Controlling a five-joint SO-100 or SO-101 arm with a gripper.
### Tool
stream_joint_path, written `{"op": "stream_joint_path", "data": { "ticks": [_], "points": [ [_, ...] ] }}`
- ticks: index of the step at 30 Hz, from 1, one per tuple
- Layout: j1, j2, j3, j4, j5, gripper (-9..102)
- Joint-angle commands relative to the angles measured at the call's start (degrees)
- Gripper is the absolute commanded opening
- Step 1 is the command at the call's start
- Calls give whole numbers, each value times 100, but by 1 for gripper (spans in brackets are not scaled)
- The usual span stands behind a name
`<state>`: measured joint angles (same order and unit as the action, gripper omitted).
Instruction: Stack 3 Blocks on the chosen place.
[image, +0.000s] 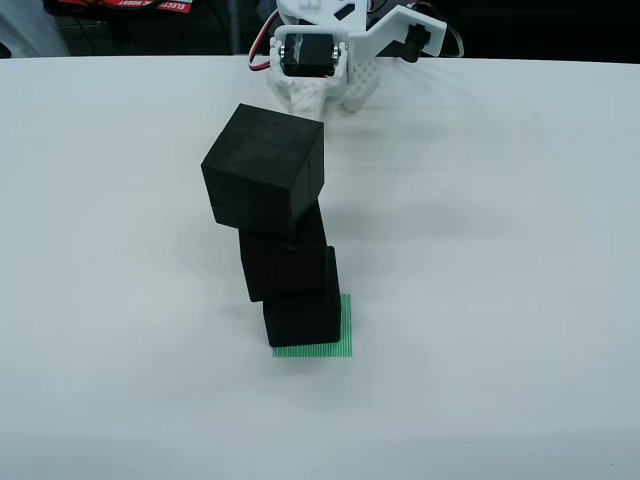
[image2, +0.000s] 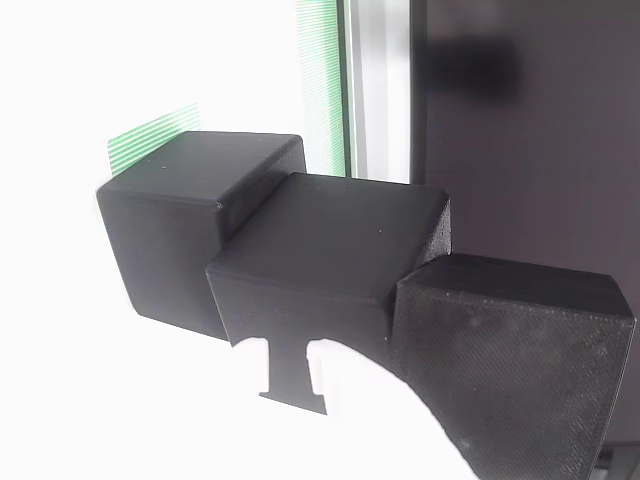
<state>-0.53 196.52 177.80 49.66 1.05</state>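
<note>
Three black blocks stand stacked on the chosen place, a green striped patch (image: 346, 338). The bottom block (image: 303, 318) covers most of the patch, the middle block (image: 288, 265) sits on it, and the top block (image: 262, 180) is twisted and overhangs to the left in the view from above. The close side view is turned on its side: bottom block (image2: 180, 230), middle block (image2: 310, 270) and top block (image2: 510, 370) run left to right, each shifted from the last, with the patch (image2: 150, 135) at the left. My white gripper (image: 330, 98) is folded at the table's far edge, right up by the stack; its jaws are unclear.
The white table (image: 520, 300) spreads wide on all sides of the stack. Red items (image: 120, 6) lie beyond the far edge. In the close side view, a dark panel (image2: 520, 130) shows by the stack, and part of the middle block shows as a black T shape between my gripper's white parts.
</note>
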Motion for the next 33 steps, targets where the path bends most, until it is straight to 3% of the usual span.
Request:
{"op": "stream_joint_path", "data": {
  "ticks": [1, 33],
  "points": [
    [-9, 35, 202, -114, -26, 2],
    [-9, 35, 202, -114, -35, 10]
  ]
}}
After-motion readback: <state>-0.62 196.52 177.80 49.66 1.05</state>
